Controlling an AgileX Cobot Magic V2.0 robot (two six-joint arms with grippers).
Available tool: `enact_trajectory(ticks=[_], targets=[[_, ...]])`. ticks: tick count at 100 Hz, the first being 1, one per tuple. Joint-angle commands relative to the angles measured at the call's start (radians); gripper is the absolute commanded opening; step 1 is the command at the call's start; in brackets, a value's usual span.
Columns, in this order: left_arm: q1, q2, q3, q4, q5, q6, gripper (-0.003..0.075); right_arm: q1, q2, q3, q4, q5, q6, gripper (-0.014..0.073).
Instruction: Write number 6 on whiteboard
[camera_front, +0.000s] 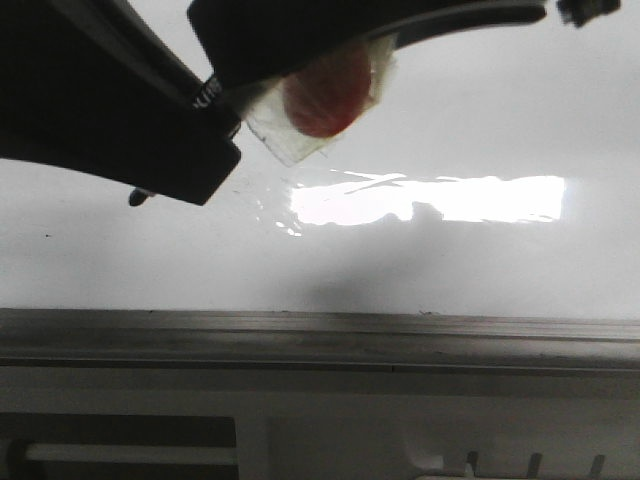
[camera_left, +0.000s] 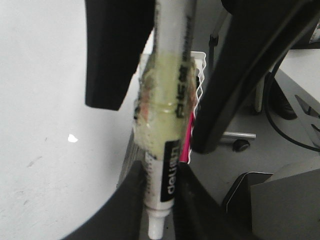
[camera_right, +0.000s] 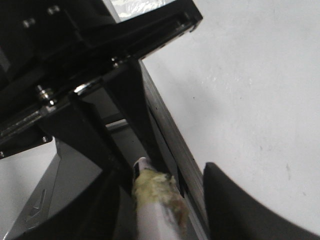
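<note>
The whiteboard (camera_front: 430, 270) is glossy white with a bright glare streak. No number 6 shows on it in any view. A white marker pen (camera_left: 167, 150) with a black label and a wad of yellowish tape is clamped between the fingers of my left gripper (camera_left: 160, 187), its narrow end pointing past the jaws. My right gripper (camera_right: 160, 175) is open, and its black fingers (camera_left: 117, 55) stand wide on either side of the same marker (camera_right: 152, 200) without pressing it. In the front view the marker's taped reddish end (camera_front: 325, 90) hangs above the board between black arm parts.
The board's grey metal frame edge (camera_front: 320, 340) runs along its near side and also shows in the right wrist view (camera_right: 172, 145). Beyond the board's side are the floor, a caster wheel (camera_left: 241, 145) and a dark box (camera_left: 280, 205).
</note>
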Motion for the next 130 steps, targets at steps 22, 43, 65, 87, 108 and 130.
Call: enact_trajectory(ticks=[22, 43, 65, 87, 108, 130], targets=[[-0.005, -0.015, -0.034, -0.052, -0.021, -0.001, 0.0, 0.002, -0.009, -0.038, 0.072, 0.013, -0.011, -0.006], [-0.005, -0.017, -0.034, -0.106, -0.043, -0.003, 0.0439, 0.0, -0.027, -0.038, 0.012, 0.009, -0.011, -0.0058], [-0.005, -0.098, -0.038, -0.298, -0.045, -0.006, 0.0528, -0.022, -0.143, -0.036, -0.195, 0.031, 0.058, -0.0051], [0.052, -0.322, 0.014, -0.272, -0.101, -0.162, 0.0408, -0.104, -0.334, 0.011, -0.605, 0.167, 0.415, -0.0041], [0.131, -0.604, 0.193, -0.272, -0.277, -0.247, 0.0358, -0.15, -0.591, 0.118, -0.826, 0.225, 0.58, -0.0041], [0.148, -0.728, 0.366, -0.368, -0.388, -0.259, 0.003, -0.164, -0.668, 0.198, -0.894, 0.06, 0.585, -0.0042]])
